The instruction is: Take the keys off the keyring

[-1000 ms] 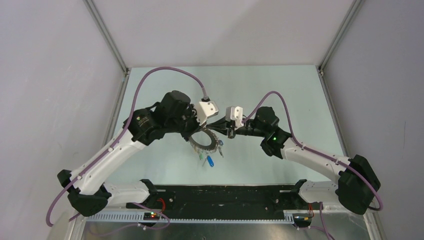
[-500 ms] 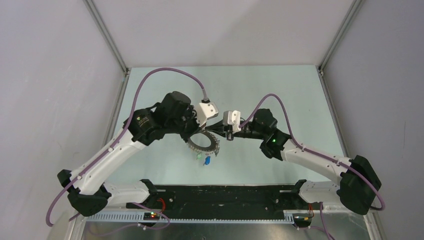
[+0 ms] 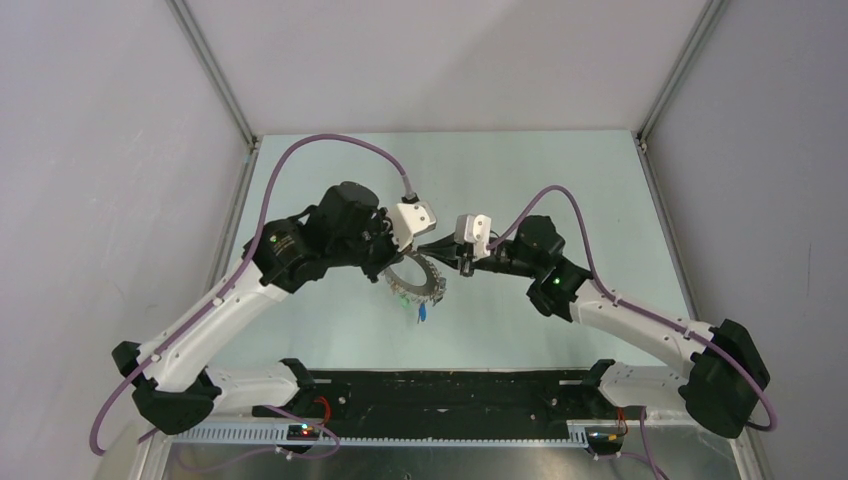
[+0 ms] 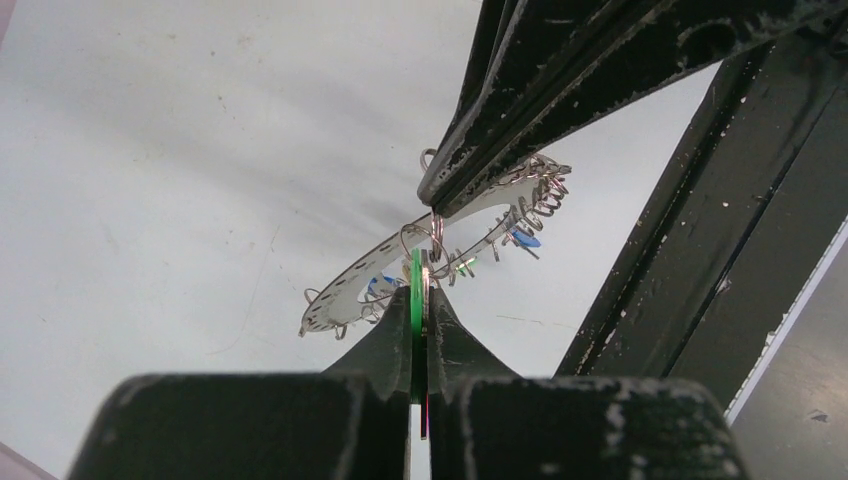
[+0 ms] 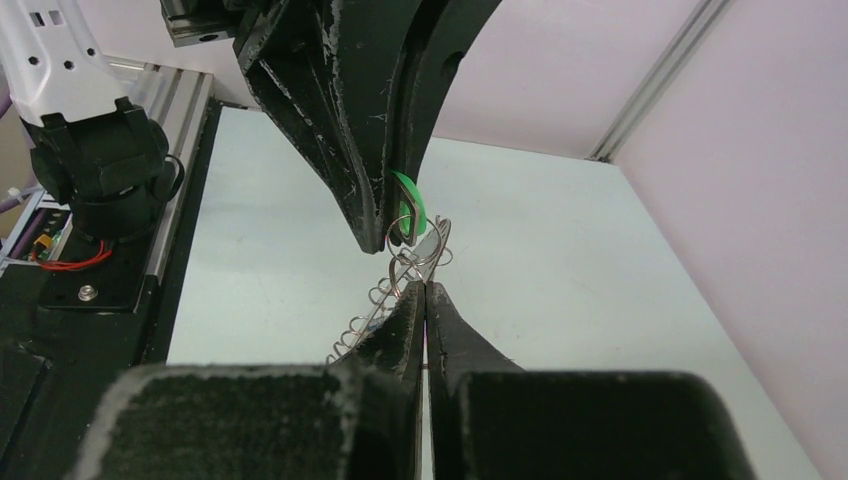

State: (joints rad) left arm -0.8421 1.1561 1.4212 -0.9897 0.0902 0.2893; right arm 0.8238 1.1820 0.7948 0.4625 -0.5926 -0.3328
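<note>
The keyring (image 3: 405, 295) is a flat grey ring with wire loops round its rim, held tilted above the table between both grippers. My left gripper (image 3: 398, 256) is shut on a green-headed key (image 4: 416, 285) that hangs from the ring's top edge; the key also shows in the right wrist view (image 5: 410, 213). My right gripper (image 5: 427, 287) is shut on a wire loop at the keyring's rim (image 5: 395, 275), close to the green key. In the left wrist view the ring (image 4: 345, 292) lies just beyond my left gripper (image 4: 420, 290). A blue key (image 3: 424, 313) dangles below the ring.
The pale table (image 3: 520, 170) is walled in by grey panels with aluminium posts (image 3: 215, 75) at the back corners. A black base plate (image 3: 450, 390) runs along the near edge. Purple cables (image 3: 330, 145) arch over both arms.
Both grippers keep their hold. The ring has shifted slightly right and up, and the dangling keys have drawn in closer under it. The right arm moved very slightly left, then back.
</note>
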